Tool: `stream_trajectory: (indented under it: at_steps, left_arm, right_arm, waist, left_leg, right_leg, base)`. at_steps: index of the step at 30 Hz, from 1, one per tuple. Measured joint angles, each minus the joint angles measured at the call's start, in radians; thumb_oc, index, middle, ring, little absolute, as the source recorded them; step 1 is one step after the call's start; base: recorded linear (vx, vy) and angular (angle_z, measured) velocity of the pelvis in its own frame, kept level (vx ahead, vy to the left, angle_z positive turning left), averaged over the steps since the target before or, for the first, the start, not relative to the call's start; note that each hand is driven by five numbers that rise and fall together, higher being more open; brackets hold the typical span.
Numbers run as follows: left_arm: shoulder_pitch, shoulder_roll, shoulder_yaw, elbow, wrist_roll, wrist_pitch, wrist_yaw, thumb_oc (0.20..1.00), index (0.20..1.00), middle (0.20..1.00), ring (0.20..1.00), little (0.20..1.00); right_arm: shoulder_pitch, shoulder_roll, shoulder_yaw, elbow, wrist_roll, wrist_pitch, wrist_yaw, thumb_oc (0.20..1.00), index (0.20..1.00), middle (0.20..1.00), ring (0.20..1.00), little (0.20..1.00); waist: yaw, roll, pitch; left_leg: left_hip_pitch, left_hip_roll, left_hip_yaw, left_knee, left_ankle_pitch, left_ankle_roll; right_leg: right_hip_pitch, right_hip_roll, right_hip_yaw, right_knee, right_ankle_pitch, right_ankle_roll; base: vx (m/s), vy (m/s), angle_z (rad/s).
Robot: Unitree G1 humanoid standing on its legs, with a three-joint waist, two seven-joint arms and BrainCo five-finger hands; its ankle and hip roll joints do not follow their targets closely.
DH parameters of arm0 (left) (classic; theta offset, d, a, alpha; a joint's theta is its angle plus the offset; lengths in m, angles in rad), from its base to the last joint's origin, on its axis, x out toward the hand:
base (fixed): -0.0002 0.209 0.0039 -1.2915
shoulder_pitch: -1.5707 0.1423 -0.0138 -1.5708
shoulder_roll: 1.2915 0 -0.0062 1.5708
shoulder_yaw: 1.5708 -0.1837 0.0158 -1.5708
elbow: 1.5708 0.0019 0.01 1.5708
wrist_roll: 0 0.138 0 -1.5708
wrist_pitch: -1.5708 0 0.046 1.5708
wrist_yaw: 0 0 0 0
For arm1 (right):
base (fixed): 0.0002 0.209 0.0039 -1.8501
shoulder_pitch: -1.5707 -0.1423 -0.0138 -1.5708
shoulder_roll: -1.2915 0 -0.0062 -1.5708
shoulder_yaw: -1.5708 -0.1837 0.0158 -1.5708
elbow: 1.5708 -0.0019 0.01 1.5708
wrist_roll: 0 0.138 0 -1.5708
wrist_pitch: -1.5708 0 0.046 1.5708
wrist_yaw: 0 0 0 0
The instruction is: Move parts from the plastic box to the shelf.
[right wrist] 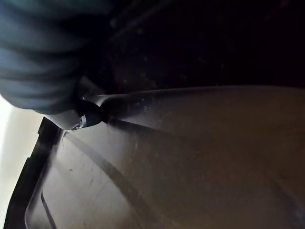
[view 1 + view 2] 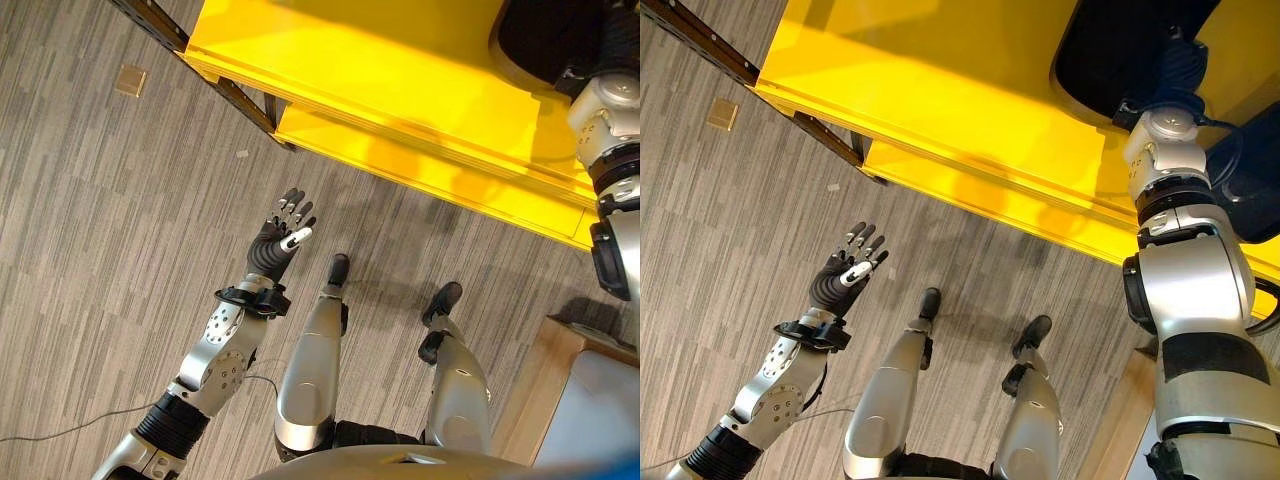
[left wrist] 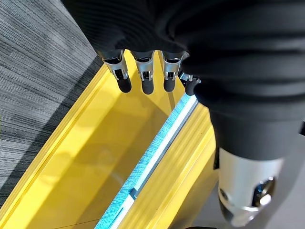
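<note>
Your right hand [image 1: 71, 112] reaches into the black plastic box [image 2: 1110, 60] on the yellow shelf [image 2: 940, 90], fingers unreadable; left hand [image 2: 845, 270] is held out low, fingers open.

The left arm stretches forward and low, its left hand [image 2: 285, 232] held out with the fingers [image 3: 144, 78] straight and slightly spread, holding nothing. The right arm reaches up and forward at the right side, and its right hand [image 1: 83, 117] shows too little to read the fingers.
</note>
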Motion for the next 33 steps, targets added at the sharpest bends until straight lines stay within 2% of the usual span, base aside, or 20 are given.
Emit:
stream_trajectory:
  at_steps: [8,9,10,33]
  left_arm:
    - [0.000,0.000,-0.001,0.000,-0.001,0.000,0.001,1.000,1.000,1.000,1.000,1.000]
    - [0.000,0.000,-0.001,0.000,-0.001,0.000,0.001,1.000,1.000,1.000,1.000,1.000]
    - [0.000,0.000,-0.001,0.000,-0.001,0.000,0.002,1.000,1.000,1.000,1.000,1.000]
    - [-0.012,0.000,-0.009,0.000,-0.028,-0.003,0.003,1.000,1.000,1.000,1.000,1.000]
  right_arm:
    - [0.000,-0.002,0.000,0.000,0.007,-0.001,-0.002,0.200,0.200,0.200,0.200,0.200]
    - [0.000,-0.002,0.000,0.001,0.007,-0.001,-0.002,0.658,0.658,0.658,0.658,0.658]
    - [0.000,-0.002,0.001,0.001,0.007,-0.001,-0.002,1.000,1.000,1.000,1.000,1.000]
    - [-0.018,0.005,0.020,0.017,0.006,-0.002,0.000,1.000,1.000,1.000,1.000,1.000]
  waist:
    - [0.000,0.001,-0.001]
    - [0.000,0.001,-0.001]
    - [0.000,0.001,-0.001]
    - [-0.004,0.002,-0.001]
  left_leg:
    - [-0.001,-0.002,-0.001,0.000,0.001,0.001]
    - [-0.001,-0.002,-0.001,0.000,0.001,0.001]
    - [-0.001,-0.002,-0.001,0.000,0.001,0.001]
    - [0.004,-0.001,0.001,0.008,0.003,0.002]
  right_leg:
    - [0.000,-0.002,-0.001,0.001,0.000,0.001]
    - [0.000,-0.002,-0.001,0.001,0.000,0.001]
    - [0.000,-0.002,-0.001,0.001,0.000,0.001]
    - [0.000,-0.003,0.006,0.013,0.001,0.001]
  base:
    - [0.00,0.000,0.00]
    - [0.00,0.000,0.00]
    - [0.00,0.000,0.00]
    - [0.00,0.000,0.00]
